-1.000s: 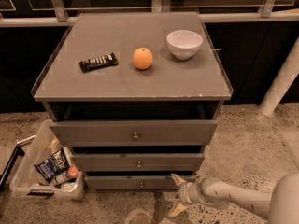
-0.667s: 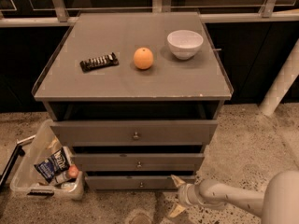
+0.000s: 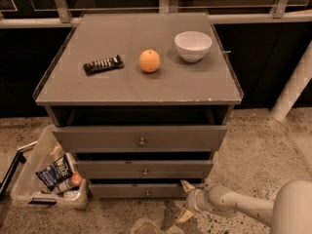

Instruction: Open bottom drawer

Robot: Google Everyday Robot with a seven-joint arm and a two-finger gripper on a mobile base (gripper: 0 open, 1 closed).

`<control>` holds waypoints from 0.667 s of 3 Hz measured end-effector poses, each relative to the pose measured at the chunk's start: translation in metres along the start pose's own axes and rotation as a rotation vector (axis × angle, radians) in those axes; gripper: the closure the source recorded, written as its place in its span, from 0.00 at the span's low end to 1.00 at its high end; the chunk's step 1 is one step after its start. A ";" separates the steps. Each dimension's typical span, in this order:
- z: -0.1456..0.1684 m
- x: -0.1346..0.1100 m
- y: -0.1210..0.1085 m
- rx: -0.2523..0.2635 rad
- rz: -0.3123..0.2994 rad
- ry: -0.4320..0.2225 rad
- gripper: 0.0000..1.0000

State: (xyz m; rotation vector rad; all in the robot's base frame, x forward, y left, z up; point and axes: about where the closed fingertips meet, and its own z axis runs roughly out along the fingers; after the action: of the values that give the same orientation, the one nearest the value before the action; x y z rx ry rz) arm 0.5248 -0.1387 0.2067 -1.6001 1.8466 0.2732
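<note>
The bottom drawer [image 3: 131,191] is the lowest, narrowest grey front of the cabinet, with a tiny round knob [image 3: 147,193] at its centre. Its front stands slightly out from the cabinet. My gripper [image 3: 185,200] is low above the floor at the drawer's right end, to the right of the knob and apart from it. It is open and empty: one fingertip [image 3: 186,185] is up by the drawer front's right corner and the other points down toward the floor.
Above are the middle drawer [image 3: 144,169] and the tall top drawer [image 3: 141,139], both partly pulled out. On the cabinet top lie a dark snack bar [image 3: 103,64], an orange [image 3: 149,61] and a white bowl [image 3: 193,46]. A clear bin of packets [image 3: 46,174] stands on the floor at left.
</note>
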 end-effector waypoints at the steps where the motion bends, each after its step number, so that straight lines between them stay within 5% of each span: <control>1: 0.010 0.004 -0.016 0.027 -0.009 -0.018 0.00; 2: 0.048 0.027 -0.040 0.043 0.025 -0.034 0.00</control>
State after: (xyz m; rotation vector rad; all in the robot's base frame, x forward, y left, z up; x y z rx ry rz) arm 0.5786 -0.1421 0.1649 -1.5355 1.8352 0.2681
